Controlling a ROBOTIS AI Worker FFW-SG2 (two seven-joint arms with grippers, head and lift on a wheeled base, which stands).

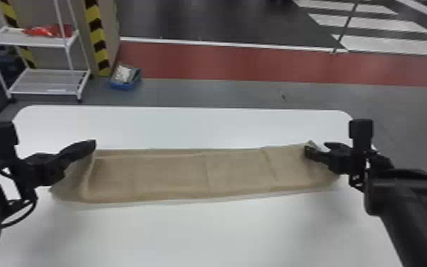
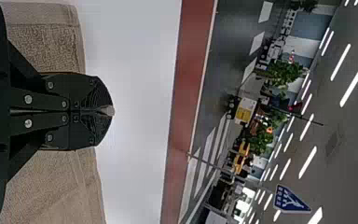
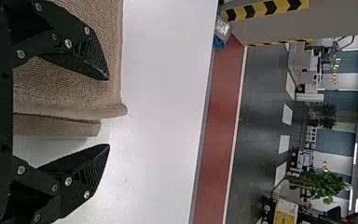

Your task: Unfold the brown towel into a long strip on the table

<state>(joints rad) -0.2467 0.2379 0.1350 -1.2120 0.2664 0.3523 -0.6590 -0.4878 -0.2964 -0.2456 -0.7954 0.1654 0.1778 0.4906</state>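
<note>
The brown towel lies as a long strip across the white table, creased crosswise, its left end lifted and bent. At the far corner of that end is my left gripper; in the left wrist view the left gripper has its fingers together, a bit of cloth at the tips. My right gripper is at the strip's right end. In the right wrist view the right gripper stands open, one finger over the towel, the other over bare table, with the layered end edge between them.
White tabletop shows in front of the strip and behind it. Beyond the table's far edge stand a white wire shelf with red items and a blue box on the floor.
</note>
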